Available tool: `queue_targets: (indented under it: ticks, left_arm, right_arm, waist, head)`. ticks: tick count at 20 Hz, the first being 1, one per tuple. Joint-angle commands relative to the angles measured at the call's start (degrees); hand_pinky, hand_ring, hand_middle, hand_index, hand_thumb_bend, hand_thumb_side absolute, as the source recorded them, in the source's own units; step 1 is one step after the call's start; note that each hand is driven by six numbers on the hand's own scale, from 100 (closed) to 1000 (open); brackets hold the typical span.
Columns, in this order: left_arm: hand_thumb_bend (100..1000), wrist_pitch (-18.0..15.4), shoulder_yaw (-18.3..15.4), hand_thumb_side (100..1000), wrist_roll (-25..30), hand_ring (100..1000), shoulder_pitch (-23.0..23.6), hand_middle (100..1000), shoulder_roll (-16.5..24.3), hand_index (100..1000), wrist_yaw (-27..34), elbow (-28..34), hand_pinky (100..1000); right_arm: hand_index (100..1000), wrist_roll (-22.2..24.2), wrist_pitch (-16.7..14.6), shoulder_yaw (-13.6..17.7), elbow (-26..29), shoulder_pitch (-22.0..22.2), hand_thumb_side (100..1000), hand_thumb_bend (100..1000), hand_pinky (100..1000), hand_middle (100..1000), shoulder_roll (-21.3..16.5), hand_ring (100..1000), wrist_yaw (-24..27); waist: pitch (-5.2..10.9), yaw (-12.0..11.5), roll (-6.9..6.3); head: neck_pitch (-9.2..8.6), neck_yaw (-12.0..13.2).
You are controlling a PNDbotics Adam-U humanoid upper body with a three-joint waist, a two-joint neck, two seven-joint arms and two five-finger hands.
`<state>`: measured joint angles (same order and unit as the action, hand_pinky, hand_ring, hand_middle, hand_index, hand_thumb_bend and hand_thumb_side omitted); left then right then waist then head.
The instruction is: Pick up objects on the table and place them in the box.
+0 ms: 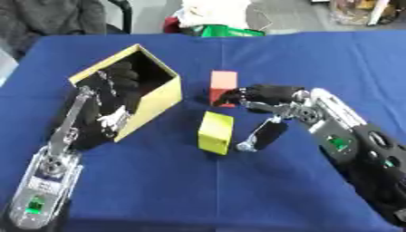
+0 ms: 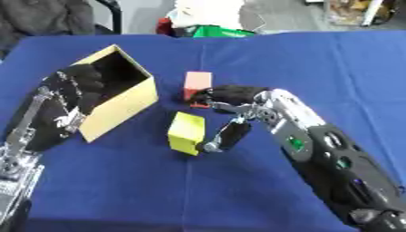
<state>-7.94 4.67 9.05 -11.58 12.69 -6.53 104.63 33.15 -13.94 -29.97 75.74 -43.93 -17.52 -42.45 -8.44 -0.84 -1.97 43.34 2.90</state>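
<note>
Blocks are sitting on the blue surface (image 1: 238, 190): a red block (image 1: 224, 83) is standing just beyond a yellow block (image 1: 215, 132), which is tilting slightly near the middle. The robot's right hand (image 1: 266, 96) is reaching in from the right, its dark fingers (image 1: 238, 96) curling against the red block's lower right side; whether they are actually gripping it cannot be told. A silver-tipped thumb (image 1: 253, 139) is hanging down just beside the yellow block's right face. To the left, the open yellow cardboard box (image 1: 155, 102) is lying askew with its dark inside showing. The left hand (image 1: 115, 84) is resting over the box's near-left wall, fingers relaxed and reaching into the opening, holding nothing. Beyond the far edge, green and white clutter (image 1: 214, 22) is lying well apart from the blocks.
</note>
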Motion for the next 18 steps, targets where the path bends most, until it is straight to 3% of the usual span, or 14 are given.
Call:
queue_targets:
  ticks: [1,13,18]
  left_arm:
    - [380,0.05,-0.41,510,-0.07,723,-0.48,711,1.01,859,0.18,0.96,687]
    - [381,0.11,-0.38,512,-0.03,723,-0.46,710,0.94,859,0.18,0.93,687]
    - [380,0.13,-0.39,514,0.02,723,-0.44,709,0.94,859,0.25,0.93,687]
  right_arm:
    - [1000,-1.01,0.14,0.93,-0.94,-1.41,478,403,830,917,0.29,898,-1.38]
    - [977,-2.59,-0.24,1.24,-3.88,-1.53,482,398,822,882,1.96,885,-3.50]
    - [910,-3.49,-0.29,1.35,-4.55,-1.51,467,356,811,794,2.47,857,-3.95]
  waist:
    - [0.78,-0.06,0.02]
    - [0.68,-0.17,-0.10]
    - [0.70,-0.31,-0.16]
  head:
    - [0.01,-0.03]
    - [0.07,-0.20]
    - [0.08,-0.28]
